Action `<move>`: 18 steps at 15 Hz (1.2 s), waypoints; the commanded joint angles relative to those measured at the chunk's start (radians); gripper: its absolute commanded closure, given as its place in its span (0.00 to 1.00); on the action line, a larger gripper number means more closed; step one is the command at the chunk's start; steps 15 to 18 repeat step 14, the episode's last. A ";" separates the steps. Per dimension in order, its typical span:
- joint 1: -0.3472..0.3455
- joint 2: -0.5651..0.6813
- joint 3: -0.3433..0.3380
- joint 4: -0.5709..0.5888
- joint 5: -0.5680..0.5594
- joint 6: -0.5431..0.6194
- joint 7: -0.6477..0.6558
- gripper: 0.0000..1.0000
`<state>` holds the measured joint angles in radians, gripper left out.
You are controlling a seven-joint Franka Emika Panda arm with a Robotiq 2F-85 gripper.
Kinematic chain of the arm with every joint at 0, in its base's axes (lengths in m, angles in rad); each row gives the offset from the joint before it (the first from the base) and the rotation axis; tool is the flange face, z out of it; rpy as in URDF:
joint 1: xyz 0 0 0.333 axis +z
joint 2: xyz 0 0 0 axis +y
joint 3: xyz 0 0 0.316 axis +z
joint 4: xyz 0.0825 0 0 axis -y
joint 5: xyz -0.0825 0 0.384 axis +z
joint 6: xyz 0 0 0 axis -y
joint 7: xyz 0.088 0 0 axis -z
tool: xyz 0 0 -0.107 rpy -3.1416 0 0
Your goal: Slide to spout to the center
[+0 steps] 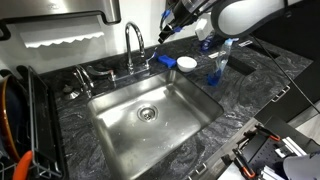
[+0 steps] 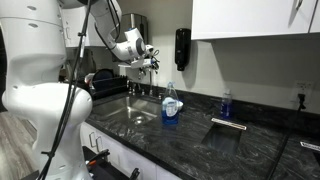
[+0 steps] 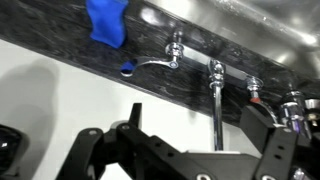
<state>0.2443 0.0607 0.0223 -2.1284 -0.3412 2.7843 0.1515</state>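
The chrome gooseneck spout (image 1: 133,42) stands behind the steel sink basin (image 1: 120,125) and arches over it, above the round drain (image 1: 148,113). My gripper (image 1: 165,28) is up at the height of the spout's arch, close to it on the side of the blue sponge. In the wrist view the spout's thin tube (image 3: 217,110) runs between my two black fingers (image 3: 195,112), nearer one of them. The fingers are spread apart and hold nothing. In an exterior view the gripper (image 2: 148,55) hangs over the faucet (image 2: 152,72).
Short chrome handles (image 1: 84,76) flank the spout's base. A blue sponge (image 1: 167,60), a white round dish (image 1: 186,64) and a blue bottle (image 1: 215,66) stand on the dark marble counter (image 1: 250,90). A dish rack (image 1: 15,120) stands at the other side of the sink.
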 commanded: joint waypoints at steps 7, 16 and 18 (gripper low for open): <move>-0.012 -0.079 0.132 0.183 0.233 -0.646 -0.098 0.00; -0.032 -0.041 0.129 0.283 0.260 -0.775 -0.100 0.00; -0.032 -0.041 0.129 0.283 0.260 -0.775 -0.100 0.00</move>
